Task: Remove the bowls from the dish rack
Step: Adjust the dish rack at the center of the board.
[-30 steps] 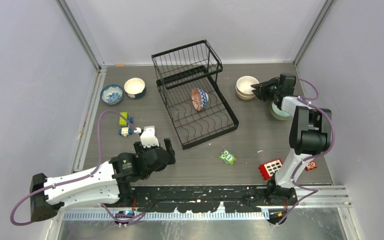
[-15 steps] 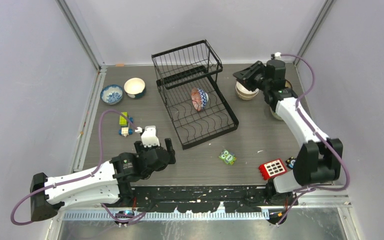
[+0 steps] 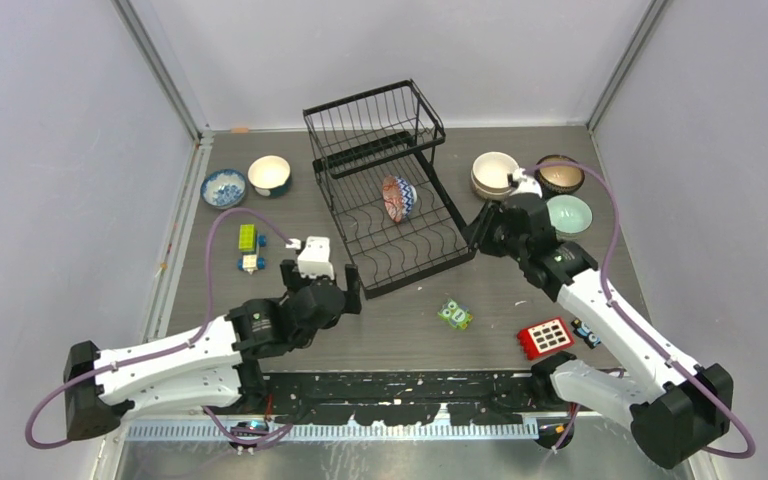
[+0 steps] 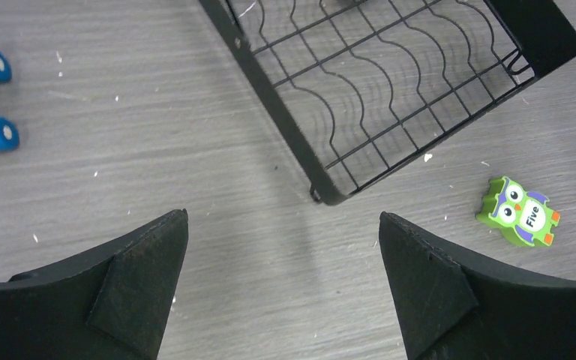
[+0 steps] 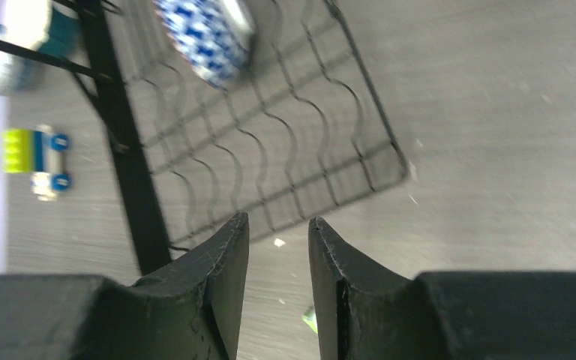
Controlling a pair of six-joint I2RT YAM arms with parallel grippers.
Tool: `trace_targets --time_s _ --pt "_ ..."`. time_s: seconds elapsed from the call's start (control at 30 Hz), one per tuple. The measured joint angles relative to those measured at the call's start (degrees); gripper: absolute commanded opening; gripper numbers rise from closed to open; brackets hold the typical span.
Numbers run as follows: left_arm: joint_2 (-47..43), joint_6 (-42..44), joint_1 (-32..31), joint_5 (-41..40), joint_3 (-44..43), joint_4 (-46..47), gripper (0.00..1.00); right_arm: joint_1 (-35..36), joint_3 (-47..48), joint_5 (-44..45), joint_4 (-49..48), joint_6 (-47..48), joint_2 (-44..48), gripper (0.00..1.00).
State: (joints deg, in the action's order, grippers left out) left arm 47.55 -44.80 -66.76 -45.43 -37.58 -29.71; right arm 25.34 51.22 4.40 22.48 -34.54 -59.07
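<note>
The black wire dish rack [image 3: 364,125] stands mid-table, and one patterned bowl [image 3: 398,198] leans on edge in its lower tray. On the table sit other bowls: blue-patterned [image 3: 224,187], cream and teal [image 3: 269,175], a cream stack [image 3: 494,174], dark brown [image 3: 560,174], mint green [image 3: 569,214]. My left gripper [image 3: 322,285] hovers wide open and empty just short of the rack's near corner [image 4: 322,196]. My right gripper [image 3: 482,225] is at the rack's right front corner, its jaws slightly apart with nothing between them. In the right wrist view the gripper [image 5: 277,219] faces that bowl [image 5: 206,37].
A green owl block [image 3: 454,314] lies in front of the rack, and a red block [image 3: 544,338] sits near the right arm. Toy blocks [image 3: 248,237] and a small wheeled toy [image 3: 250,263] lie left of the rack. Grey walls close in on three sides.
The right arm has swung from the bowls at the back right down to the rack's right front corner, its jaws a little wider. The left gripper has moved forward toward the rack.
</note>
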Motion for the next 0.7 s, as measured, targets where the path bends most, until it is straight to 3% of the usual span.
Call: trace_targets --time_s 0.17,0.33,0.7 --pt "8.1 5.0 1.6 1.1 -4.2 4.6 1.0 0.0 -5.3 1.6 3.3 0.4 1.3 0.42" --pt "16.7 5.3 6.8 8.9 -10.0 7.0 1.0 0.0 -7.1 1.7 2.8 0.4 3.0 0.43" --pt "17.5 3.7 22.9 27.1 -7.1 23.8 1.0 0.0 -12.1 1.6 0.2 -0.6 9.3 0.43"
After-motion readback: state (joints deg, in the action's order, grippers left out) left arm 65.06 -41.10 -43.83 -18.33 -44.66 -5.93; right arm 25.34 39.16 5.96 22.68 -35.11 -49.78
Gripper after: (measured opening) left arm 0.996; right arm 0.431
